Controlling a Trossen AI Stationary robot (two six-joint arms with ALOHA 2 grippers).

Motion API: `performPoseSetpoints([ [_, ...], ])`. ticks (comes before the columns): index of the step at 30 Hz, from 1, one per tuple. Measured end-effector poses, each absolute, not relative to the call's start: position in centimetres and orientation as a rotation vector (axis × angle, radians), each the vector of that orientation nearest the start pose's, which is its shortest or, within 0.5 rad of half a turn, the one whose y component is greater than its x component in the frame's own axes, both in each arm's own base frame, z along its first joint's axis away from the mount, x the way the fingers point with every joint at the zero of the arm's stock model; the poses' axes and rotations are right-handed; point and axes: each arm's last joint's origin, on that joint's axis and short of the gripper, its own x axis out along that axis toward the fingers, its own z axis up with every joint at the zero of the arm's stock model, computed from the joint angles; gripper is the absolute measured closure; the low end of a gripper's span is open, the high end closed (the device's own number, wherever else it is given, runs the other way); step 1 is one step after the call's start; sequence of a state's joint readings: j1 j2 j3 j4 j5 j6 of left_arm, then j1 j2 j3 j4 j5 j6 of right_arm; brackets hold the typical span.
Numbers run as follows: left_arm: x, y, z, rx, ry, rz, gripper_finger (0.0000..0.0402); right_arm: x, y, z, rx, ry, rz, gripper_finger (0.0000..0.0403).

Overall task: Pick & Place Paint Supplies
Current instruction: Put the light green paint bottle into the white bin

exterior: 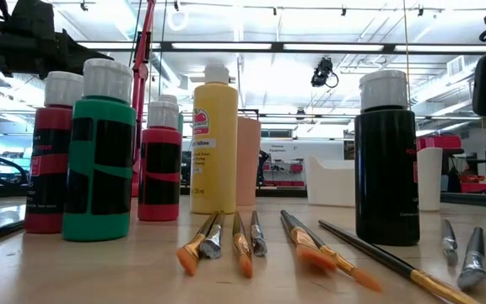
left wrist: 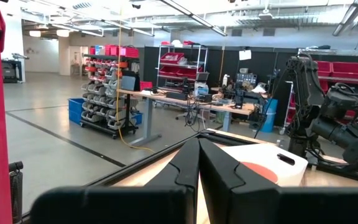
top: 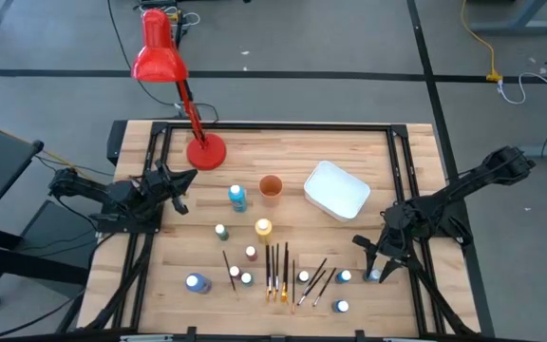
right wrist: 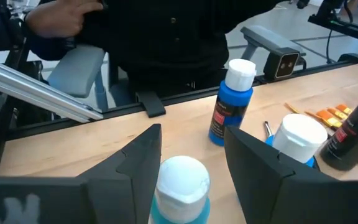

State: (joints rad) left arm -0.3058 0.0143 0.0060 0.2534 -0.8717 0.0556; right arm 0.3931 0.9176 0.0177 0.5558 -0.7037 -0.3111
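The right hand (top: 376,266) is held open around a white-capped blue paint bottle (right wrist: 180,186) at four o'clock on the desk (top: 349,142). The left hand (top: 180,186) is shut, empty, at nine o'clock.

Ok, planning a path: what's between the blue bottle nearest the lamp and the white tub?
The orange cup stands between the blue bottle and the white tub, apart from both; the high view shows it.

One camera is looking straight down on the whole table (top: 349,152). Another is sitting low, very near the paint bottles (exterior: 99,152). Both are seeing the paintbrushes (top: 275,271).
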Motion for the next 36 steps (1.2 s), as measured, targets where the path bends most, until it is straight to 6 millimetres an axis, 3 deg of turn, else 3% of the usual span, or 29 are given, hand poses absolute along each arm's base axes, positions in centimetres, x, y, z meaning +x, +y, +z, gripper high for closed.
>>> performPoseSetpoints([
  [16, 8.80, -0.45, 18.63, -0.081, -0.190, 0.569, 0.0386, 12.59, 7.29, 13.19, -0.165, 0.171, 1.134, 0.0223],
  [36, 8.79, -0.44, 18.62, -0.076, -0.187, 0.577, 0.0386, 12.45, 7.43, 12.57, -0.234, 0.195, 1.139, 0.0223],
])
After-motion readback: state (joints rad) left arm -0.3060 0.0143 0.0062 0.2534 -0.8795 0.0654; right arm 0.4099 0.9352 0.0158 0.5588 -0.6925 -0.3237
